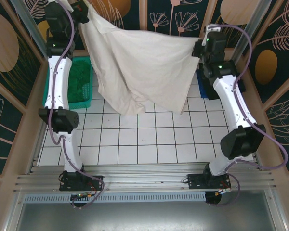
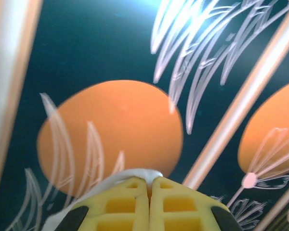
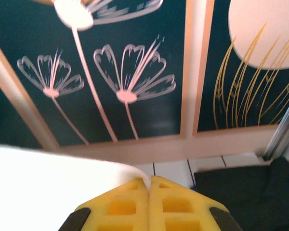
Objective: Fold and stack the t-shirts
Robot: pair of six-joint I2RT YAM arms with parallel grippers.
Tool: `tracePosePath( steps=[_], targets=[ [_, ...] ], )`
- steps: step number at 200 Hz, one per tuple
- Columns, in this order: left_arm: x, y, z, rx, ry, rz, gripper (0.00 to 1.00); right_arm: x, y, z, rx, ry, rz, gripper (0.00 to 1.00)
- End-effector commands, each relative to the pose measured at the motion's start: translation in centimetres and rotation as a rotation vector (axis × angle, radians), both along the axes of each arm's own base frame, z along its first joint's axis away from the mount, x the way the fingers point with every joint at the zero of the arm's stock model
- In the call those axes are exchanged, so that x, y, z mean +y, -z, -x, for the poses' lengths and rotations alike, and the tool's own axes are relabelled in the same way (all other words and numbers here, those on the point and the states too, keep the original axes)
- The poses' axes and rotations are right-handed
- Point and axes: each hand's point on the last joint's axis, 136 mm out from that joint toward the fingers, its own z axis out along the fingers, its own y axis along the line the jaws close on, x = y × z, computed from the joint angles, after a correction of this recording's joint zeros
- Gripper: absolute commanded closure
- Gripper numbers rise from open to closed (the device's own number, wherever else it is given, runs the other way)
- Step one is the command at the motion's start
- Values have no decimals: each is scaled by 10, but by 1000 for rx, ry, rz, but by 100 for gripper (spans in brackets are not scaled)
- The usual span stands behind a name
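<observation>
I have my left hand and right hand each pinched tight on an upper corner of the cream-white t-shirt, which hangs spread between them over the worktop's far edge.

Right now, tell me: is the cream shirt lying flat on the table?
No, the cream shirt hangs spread between the left gripper and the right gripper, each pinching its upper edge.

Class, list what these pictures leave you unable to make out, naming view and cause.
Top view: the large cream-white cloth t-shirt hides part of the white tiled table.
Top view: the teal plastic mesh basket is partly covered by the left arm; contents unclear.
Right wrist view: the black cloth is cut off by the frame edge.
</observation>
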Motion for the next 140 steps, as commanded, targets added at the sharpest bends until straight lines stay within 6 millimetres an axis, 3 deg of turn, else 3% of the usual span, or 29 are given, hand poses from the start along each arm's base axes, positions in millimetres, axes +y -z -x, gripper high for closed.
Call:
tracePosePath(
  steps=[1, 18, 34, 46, 52, 64, 73, 83, 84, 87, 96, 115, 140],
  targets=[
    [2, -114, 86, -315, 1, -9, 100, -8, -86, 27, -189, -20, -29, 100],
    [-7, -131, 119, -335, 50, -67, 100, -11, -93, 48, -208, -40, -40, 100],
    [-12, -137, 143, -341, 73, -92, 100, -10, -83, 71, -218, -70, -61, 100],
    [-18, -130, 153, -327, 109, -111, 100, -13, -67, 89, -213, -74, -76, 100],
    [-19, -134, 171, -332, 124, -110, 100, -17, -58, 99, -205, -64, -86, 100],
    [-29, -111, 181, -271, 188, -121, 100, -20, -27, 116, -165, -59, -107, 100],
    [-36, -75, 181, -184, 238, -102, 100, -18, 2, 129, -124, -78, -121, 100],
    [-44, -33, 193, -108, 287, -71, 100, -17, 35, 140, -70, -89, -140, 100],
    [-44, -34, 201, -112, 288, -66, 100, -17, 39, 141, -63, -89, -143, 100],
    [-45, -14, 198, -78, 289, -50, 100, -17, 48, 144, -42, -89, -152, 100],
    [-46, 23, 217, -31, 274, -4, 100, -16, 81, 153, 38, -88, -173, 100],
    [-49, 122, 234, 173, 221, 69, 100, -21, 150, 176, 217, -48, -207, 100],
    [-56, 240, 263, 507, 218, 120, 100, -48, 207, 208, 370, 120, -214, 100]
  ],
)
